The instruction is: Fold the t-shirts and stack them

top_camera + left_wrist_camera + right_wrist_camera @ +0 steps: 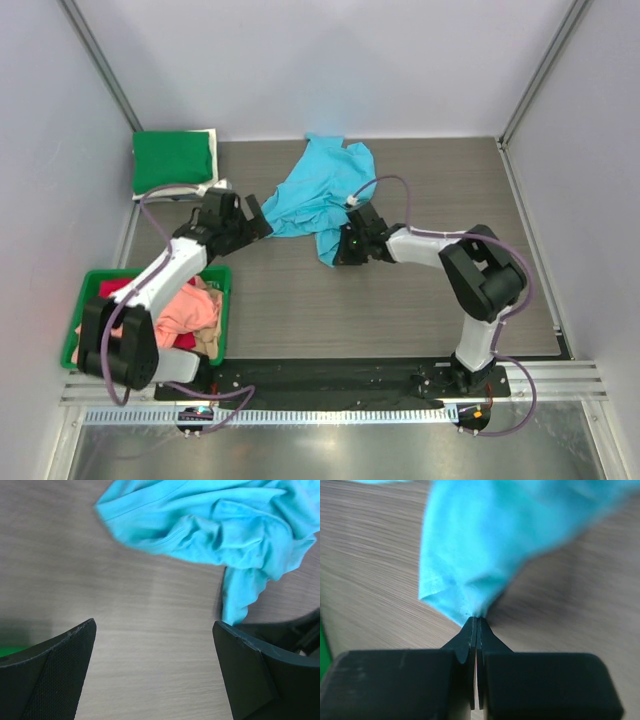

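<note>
Sky-blue t-shirt (320,190) corner pinched in right tool (476,622); left tool (154,625) spread wide, holding nothing.

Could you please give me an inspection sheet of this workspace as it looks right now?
Surface: wood-grain table, no spills seen.
Job's things: sky-blue t-shirt crumpled mid-table; green t-shirt folded on a cream t-shirt at the far left; salmon-pink t-shirt and red t-shirt heaped in the green bin.
Clutter: nothing seen.
Grippers: left gripper jaws open over bare table beside the sky-blue t-shirt; right gripper jaws shut on its edge.
Cables: a looped purple cable behind each gripper.
Surroundings: pale walls on three sides; metal rails at the near edge.
</note>
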Robot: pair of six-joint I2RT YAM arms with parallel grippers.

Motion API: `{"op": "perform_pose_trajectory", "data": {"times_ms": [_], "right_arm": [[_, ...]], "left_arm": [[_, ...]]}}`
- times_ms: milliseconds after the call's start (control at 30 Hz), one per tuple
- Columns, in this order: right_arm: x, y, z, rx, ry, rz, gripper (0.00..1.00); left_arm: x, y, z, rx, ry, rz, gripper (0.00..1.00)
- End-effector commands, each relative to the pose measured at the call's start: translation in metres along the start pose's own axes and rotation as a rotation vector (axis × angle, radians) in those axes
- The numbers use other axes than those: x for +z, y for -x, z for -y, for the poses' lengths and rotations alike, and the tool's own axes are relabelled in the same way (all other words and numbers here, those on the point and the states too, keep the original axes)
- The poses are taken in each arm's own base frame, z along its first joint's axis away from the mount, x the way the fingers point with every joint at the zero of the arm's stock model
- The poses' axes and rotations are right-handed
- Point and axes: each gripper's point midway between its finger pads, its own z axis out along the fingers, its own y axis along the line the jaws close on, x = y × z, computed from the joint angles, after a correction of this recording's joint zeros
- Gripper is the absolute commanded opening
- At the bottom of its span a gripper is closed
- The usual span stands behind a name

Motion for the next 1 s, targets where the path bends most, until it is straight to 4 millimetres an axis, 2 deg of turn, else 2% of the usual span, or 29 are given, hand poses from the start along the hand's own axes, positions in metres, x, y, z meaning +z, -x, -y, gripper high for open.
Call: {"op": "perform_pose_trajectory", "data": {"times_ms": [0, 33, 67, 133, 167, 233, 267, 300, 400, 500, 567, 667, 700, 767, 967], "right_arm": [[-0.031, -0.022, 0.071, -0.005, -0.239, -0.02, 0.01], [-0.043, -0.017, 0.074, -0.011, -0.265, 0.006, 0.01], [-0.048, -0.017, 0.079, -0.009, -0.28, 0.009, 0.01], [-0.056, -0.023, 0.087, 0.002, -0.293, 0.001, 0.01], [-0.063, -0.021, 0.086, 0.007, -0.291, 0.019, 0.01], [-0.067, -0.025, 0.094, 0.022, -0.303, 0.017, 0.01], [-0.07, -0.026, 0.094, 0.025, -0.297, 0.021, 0.01], [-0.071, -0.03, 0.097, 0.03, -0.298, 0.01, 0.01], [-0.072, -0.034, 0.101, 0.036, -0.294, -0.003, 0.01], [-0.071, -0.037, 0.104, 0.032, -0.299, -0.013, 0.01], [-0.071, -0.037, 0.107, 0.035, -0.304, -0.014, 0.01], [-0.069, -0.037, 0.109, 0.032, -0.309, -0.02, 0.01], [-0.069, -0.035, 0.11, 0.032, -0.309, -0.017, 0.01], [-0.068, -0.037, 0.105, 0.038, -0.278, -0.034, 0.01], [-0.067, -0.039, 0.107, 0.045, -0.279, -0.042, 0.01]], "left_arm": [[0.014, 0.036, 0.048, 0.023, -0.078, 0.1, 1.0], [0.016, 0.046, 0.064, 0.025, -0.107, 0.122, 1.0], [0.032, 0.034, 0.071, 0.033, -0.103, 0.086, 1.0], [0.046, 0.034, 0.088, 0.04, -0.125, 0.083, 0.94], [0.059, 0.029, 0.1, 0.049, -0.132, 0.065, 0.91], [0.074, 0.025, 0.114, 0.058, -0.152, 0.047, 0.79], [0.077, 0.028, 0.129, 0.069, -0.18, 0.05, 0.72], [0.095, 0.017, 0.127, 0.079, -0.16, 0.018, 0.6], [0.117, 0.003, 0.137, 0.102, -0.167, -0.028, 0.39], [0.122, -0.015, 0.148, 0.133, -0.205, -0.071, 0.29], [0.121, -0.027, 0.16, 0.184, -0.231, -0.07, 0.3], [0.12, -0.039, 0.166, 0.229, -0.234, -0.077, 0.51], [0.123, -0.038, 0.162, 0.233, -0.205, -0.059, 0.61], [0.125, -0.042, 0.157, 0.24, -0.18, -0.067, 0.68], [0.131, -0.052, 0.143, 0.257, -0.116, -0.08, 0.71]]}}
